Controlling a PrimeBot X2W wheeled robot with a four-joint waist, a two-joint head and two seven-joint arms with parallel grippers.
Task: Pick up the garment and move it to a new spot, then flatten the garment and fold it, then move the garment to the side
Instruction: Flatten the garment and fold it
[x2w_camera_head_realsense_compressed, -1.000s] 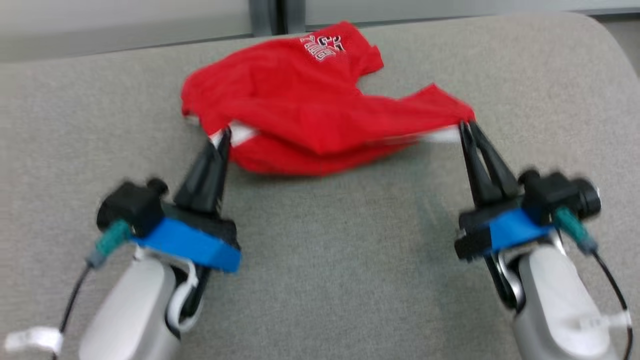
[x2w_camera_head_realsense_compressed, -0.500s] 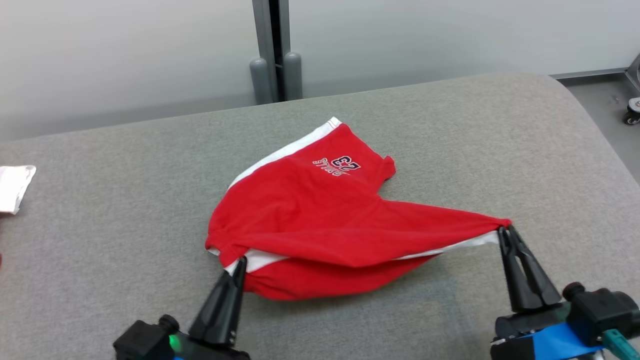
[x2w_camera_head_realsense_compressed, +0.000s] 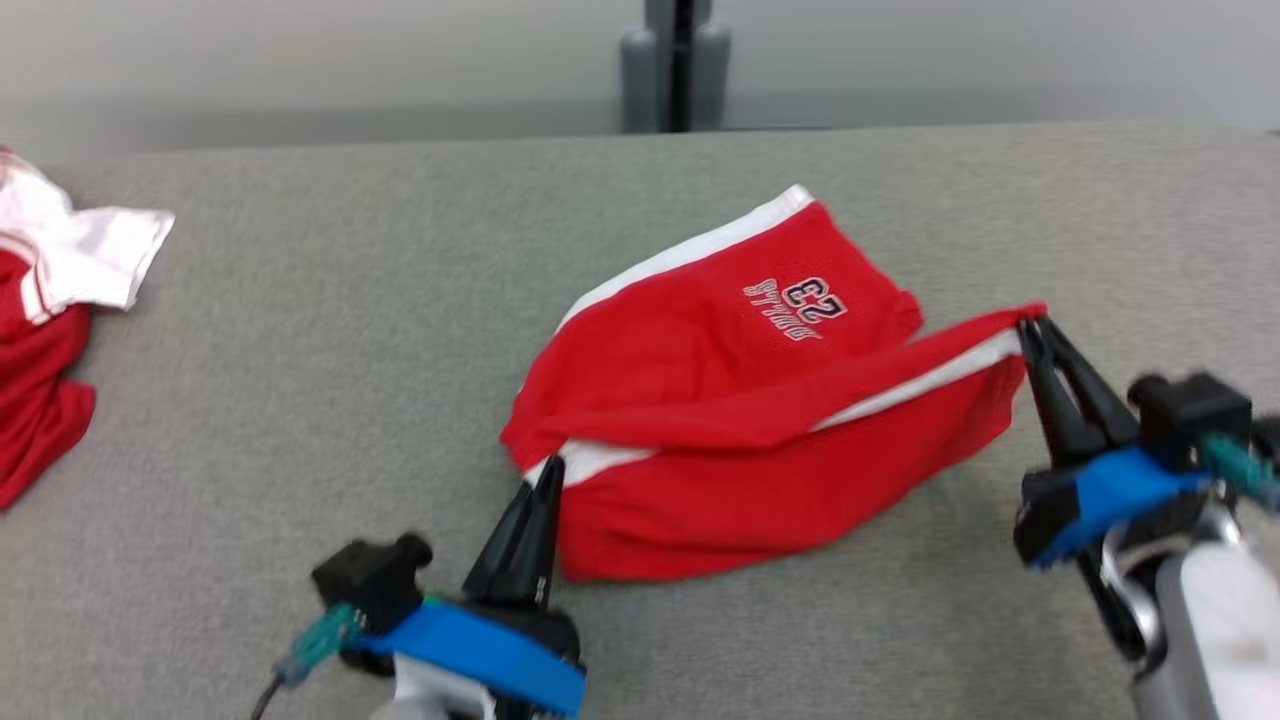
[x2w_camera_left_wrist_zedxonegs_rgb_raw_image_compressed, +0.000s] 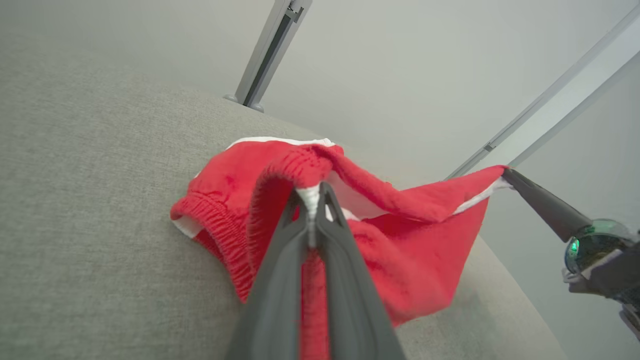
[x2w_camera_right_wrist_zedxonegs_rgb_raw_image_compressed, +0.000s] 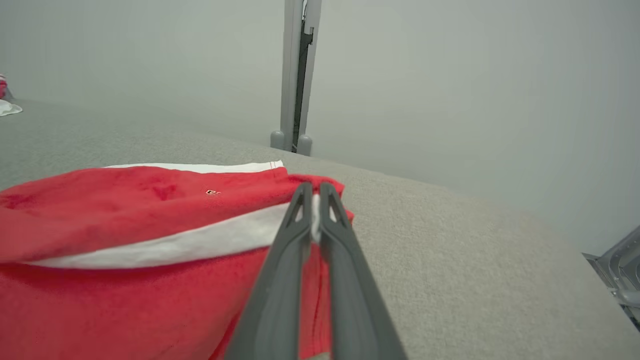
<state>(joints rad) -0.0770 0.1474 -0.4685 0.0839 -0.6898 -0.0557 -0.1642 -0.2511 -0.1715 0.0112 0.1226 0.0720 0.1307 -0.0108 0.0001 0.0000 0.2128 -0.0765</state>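
Worktop (x2w_camera_head_realsense_compressed: 300, 420) in grey fabric spans the head view, its far edge meeting a grey post (x2w_camera_head_realsense_compressed: 677, 60). Right of the middle lies the garment (x2w_camera_head_realsense_compressed: 720, 400), red shorts with white side stripes and a "23" print, pulled taut sideways, its far part resting on the worktop. At the left edge sits a heap of red and white clothes (x2w_camera_head_realsense_compressed: 45, 300). The left gripper (x2w_camera_head_realsense_compressed: 548, 472) has its fingers clamped on the elastic waistband at the garment's near corner. The right gripper (x2w_camera_head_realsense_compressed: 1032, 325) has its fingers pinched on the white-striped corner, raised above the worktop.
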